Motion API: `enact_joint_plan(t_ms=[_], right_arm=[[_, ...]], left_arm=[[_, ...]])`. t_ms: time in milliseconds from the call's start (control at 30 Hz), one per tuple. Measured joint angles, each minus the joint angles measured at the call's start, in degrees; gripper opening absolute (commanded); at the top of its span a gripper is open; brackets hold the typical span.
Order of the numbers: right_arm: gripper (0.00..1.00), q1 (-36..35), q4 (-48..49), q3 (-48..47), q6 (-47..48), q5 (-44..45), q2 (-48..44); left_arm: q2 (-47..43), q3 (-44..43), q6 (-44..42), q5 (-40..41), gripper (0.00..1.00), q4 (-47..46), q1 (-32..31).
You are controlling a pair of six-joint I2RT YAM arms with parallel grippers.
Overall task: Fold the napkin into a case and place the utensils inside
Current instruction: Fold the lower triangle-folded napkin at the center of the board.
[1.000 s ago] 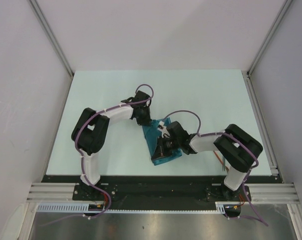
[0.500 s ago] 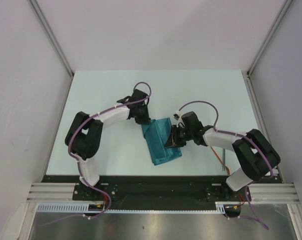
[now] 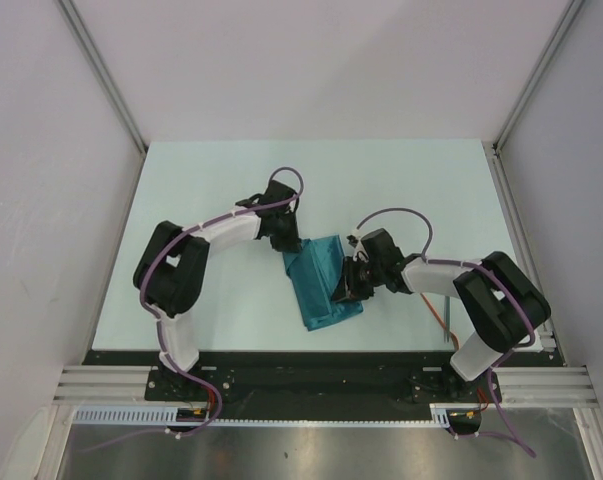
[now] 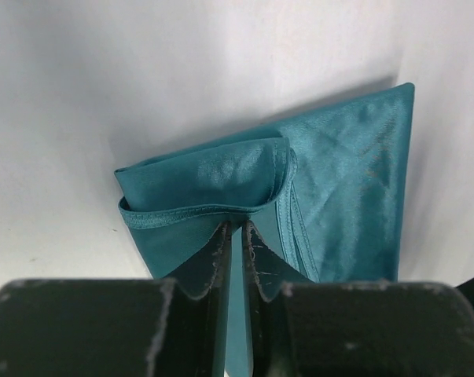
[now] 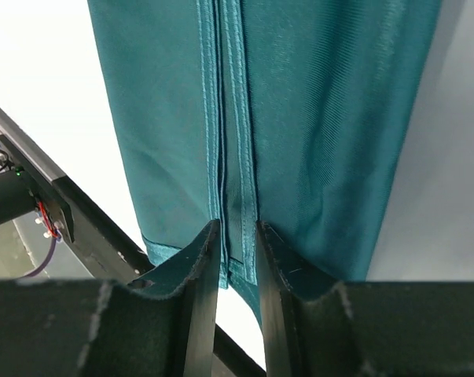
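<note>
Closest to the arm bases, a thin orange-red stick (image 3: 443, 326) peeks out beside the right arm. It is most likely the utensil. It lies on the pale table (image 3: 211, 190), well apart from the cloth, and most of it is hidden, so I cannot tell its shape.

A bit farther in lies the teal napkin (image 3: 319, 292). It is flat on the table between the two arms and folded into a long, slanted strip. The right wrist view shows two sewn edges running side by side down its middle, so both sides look folded in.

The right gripper (image 3: 344, 287) sits low over the strip's right edge. Its fingers (image 5: 203, 251) stand a little apart. The sewn edges show in the gap, and the fingers do not look to be squeezing them.

Farthest away, the left gripper (image 3: 285, 243) sits at the far end of the napkin. Its fingers (image 4: 214, 259) also leave a thin gap with cloth showing in it, and they seem to be pinching it. That end is puffy and rolled over, not flat.

I think the job is in the folding step. The case is partly made and nothing is inside it yet. The next move probably needs a fresh pinch on an edge and one more neat fold. One end must be left open so the utensil can slide in.
</note>
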State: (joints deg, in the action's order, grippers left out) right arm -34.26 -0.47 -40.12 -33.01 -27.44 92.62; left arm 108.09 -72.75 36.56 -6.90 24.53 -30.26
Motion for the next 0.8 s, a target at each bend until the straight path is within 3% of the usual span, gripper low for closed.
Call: enact_joint_plan(t_ms=[400, 800], right_arm=[[0.28, -3.2, 6.3, 1.0, -3.9, -1.8, 2.0], [0.28, -3.5, 6.7, 1.2, -4.6, -1.9, 2.1]], left_arm=[[2.4, -1.3, -0.1, -0.1, 0.12, 0.0, 0.0], [4.3, -2.5, -0.1, -0.4, 0.11, -0.1, 0.0]])
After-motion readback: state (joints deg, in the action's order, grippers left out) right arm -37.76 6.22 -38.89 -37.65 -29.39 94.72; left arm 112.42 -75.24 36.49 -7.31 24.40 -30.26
